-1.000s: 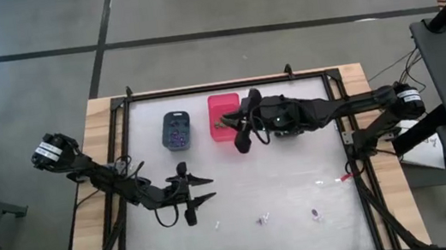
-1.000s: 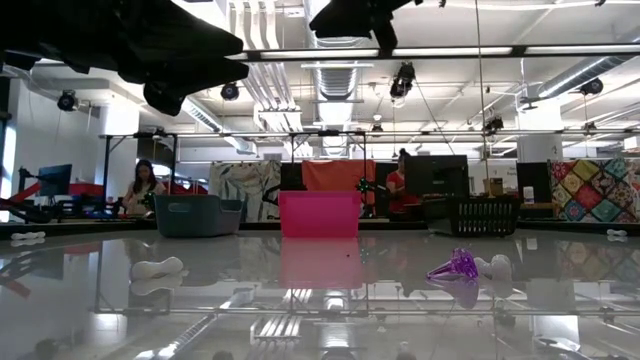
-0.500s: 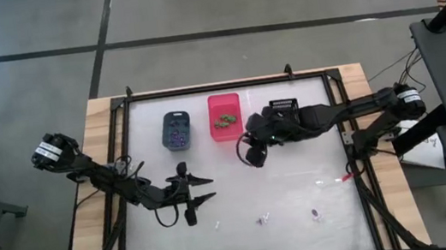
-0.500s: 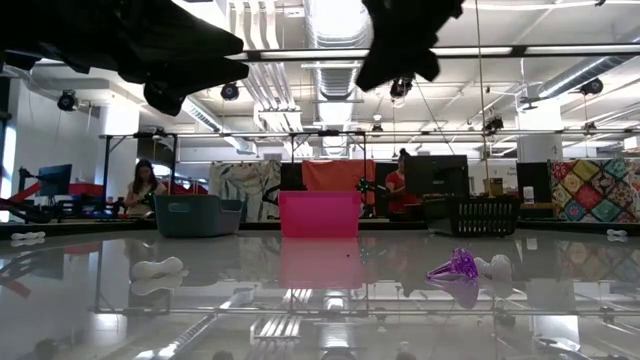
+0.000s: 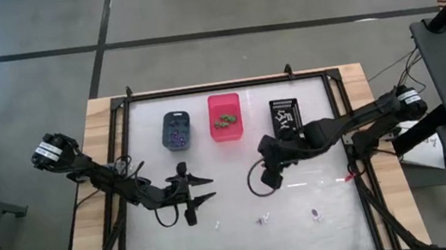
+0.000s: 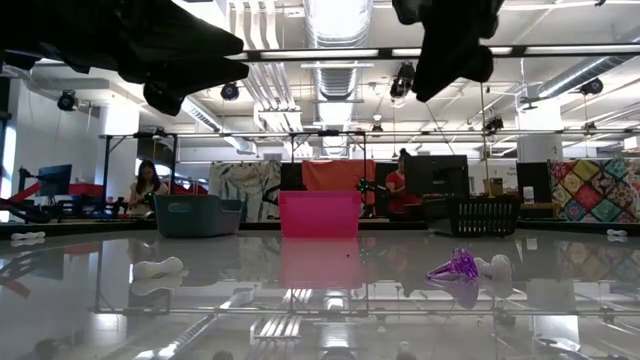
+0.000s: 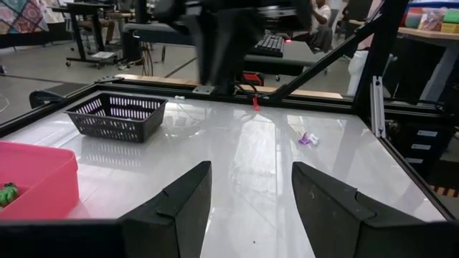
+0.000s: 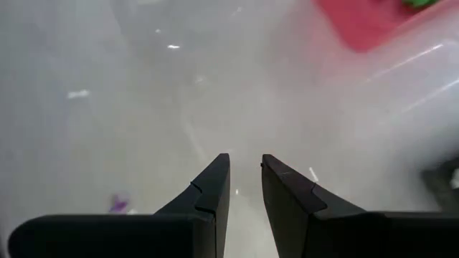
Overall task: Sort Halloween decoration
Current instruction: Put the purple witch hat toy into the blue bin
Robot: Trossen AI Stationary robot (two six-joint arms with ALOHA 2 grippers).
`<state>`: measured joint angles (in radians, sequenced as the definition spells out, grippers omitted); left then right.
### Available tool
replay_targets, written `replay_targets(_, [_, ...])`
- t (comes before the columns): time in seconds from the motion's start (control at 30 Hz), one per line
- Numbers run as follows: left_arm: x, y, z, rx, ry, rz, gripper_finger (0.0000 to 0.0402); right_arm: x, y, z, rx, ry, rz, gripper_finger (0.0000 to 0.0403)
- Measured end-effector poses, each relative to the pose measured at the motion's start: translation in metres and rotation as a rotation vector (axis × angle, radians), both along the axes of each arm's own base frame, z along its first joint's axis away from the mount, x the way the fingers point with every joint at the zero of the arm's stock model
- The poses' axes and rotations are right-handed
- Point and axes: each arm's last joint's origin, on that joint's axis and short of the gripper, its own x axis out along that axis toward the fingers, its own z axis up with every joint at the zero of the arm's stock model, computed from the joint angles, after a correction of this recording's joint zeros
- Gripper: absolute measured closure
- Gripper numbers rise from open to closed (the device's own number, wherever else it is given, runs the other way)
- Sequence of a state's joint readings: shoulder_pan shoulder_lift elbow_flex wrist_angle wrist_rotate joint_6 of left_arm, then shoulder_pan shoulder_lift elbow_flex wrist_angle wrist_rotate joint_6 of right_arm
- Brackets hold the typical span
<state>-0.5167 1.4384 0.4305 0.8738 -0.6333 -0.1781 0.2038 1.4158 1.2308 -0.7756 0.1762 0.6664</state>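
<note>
Left gripper (image 7: 251, 208): fingers spread apart, nothing between them. On white table (image 7: 237, 154): black basket (image 7: 116, 116), pink bin (image 7: 36, 188) corner holding a green trinket (image 7: 7, 193), purple trinket (image 7: 308, 139)

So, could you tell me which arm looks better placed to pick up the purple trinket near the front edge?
Probably the right: its gripper hangs empty, slightly open, nearer the purple trinket than the left gripper.

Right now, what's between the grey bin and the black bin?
The pink bin, with green trinkets in it, sits between the grey bin and the black bin, seen from above.
</note>
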Motion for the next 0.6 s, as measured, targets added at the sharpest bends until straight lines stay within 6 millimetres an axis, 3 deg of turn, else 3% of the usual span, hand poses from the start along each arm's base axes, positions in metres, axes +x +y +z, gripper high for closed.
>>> replay_targets(0.6, [0.007,-0.003,0.012,0.018,-0.032,0.010,0.0223,-0.016,0.055,0.000,0.085,-0.004,0.055,0.0330])
